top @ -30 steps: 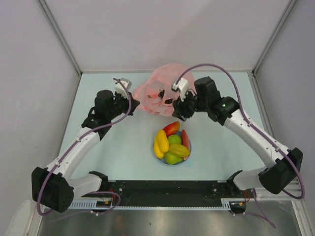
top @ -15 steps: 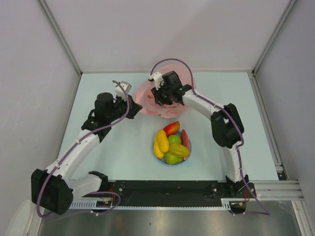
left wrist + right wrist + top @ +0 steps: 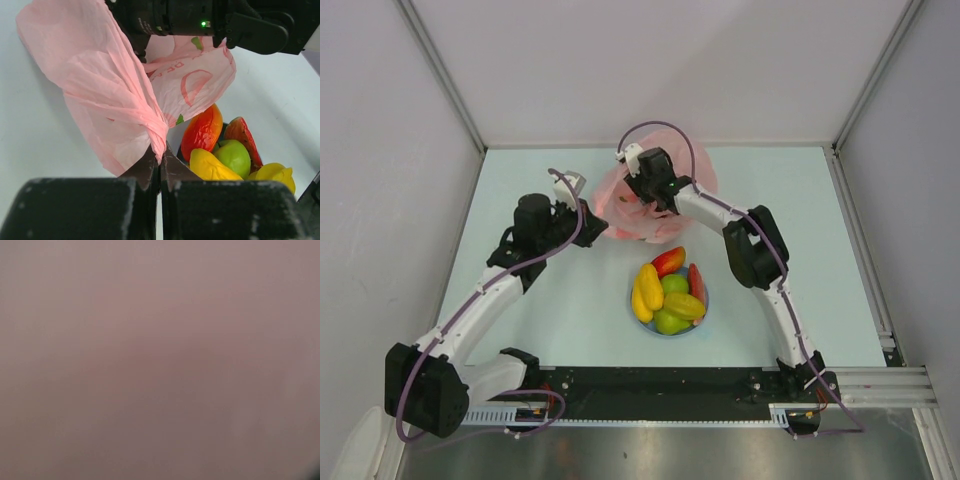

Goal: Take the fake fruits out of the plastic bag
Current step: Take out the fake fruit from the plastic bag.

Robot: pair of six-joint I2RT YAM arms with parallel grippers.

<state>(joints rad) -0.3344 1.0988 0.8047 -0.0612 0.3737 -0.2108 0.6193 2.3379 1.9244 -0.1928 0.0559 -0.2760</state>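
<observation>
The pink plastic bag (image 3: 618, 212) lies at the back middle of the table. My left gripper (image 3: 591, 213) is shut on a bunched edge of the bag, seen pinched between its fingertips in the left wrist view (image 3: 160, 152). My right gripper (image 3: 643, 192) reaches down into the bag's top; its fingers are hidden by the plastic, and the right wrist view shows only a pinkish blur. Several fake fruits (image 3: 667, 290), yellow, green and red, lie piled on the light blue plate (image 3: 706, 309). The left wrist view shows a red one (image 3: 202, 131) and a green one (image 3: 233, 157).
The right arm's elbow (image 3: 750, 250) folds over the table just right of the plate. Grey walls close the table at the back and both sides. The black rail (image 3: 660, 385) with the arm bases runs along the near edge.
The right arm has swung left and folded, bringing its gripper from the bag's right side over and into the bag. The left gripper keeps its hold and has barely moved.
</observation>
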